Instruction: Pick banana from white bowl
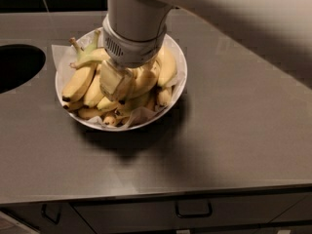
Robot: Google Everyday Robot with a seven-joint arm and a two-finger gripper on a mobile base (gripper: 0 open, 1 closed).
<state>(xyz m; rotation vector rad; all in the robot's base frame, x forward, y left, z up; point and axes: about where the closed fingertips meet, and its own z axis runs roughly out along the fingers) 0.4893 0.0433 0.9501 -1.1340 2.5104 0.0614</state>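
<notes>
Gripper (117,83) sits low at the white bowl's (179,80) centre, pressed among the heaped fruit; it is fairly wide, but whether it is holding anything cannot be told. Its thick wrist (134,30) covers the pile from 12 o'clock. The banana (78,82) arches along the bowl's 9 o'clock side, green stem toward 11, just beside the gripper. Shorter bananas (167,66) crowd 3 and 6 o'clock. Crinkled paper (59,56) pokes past the rim. On the grey counter (234,130), a dark round opening (14,67) lies at 9 o'clock.

Beige tool (117,83) beside green-stemmed yellow banana (91,57)
</notes>
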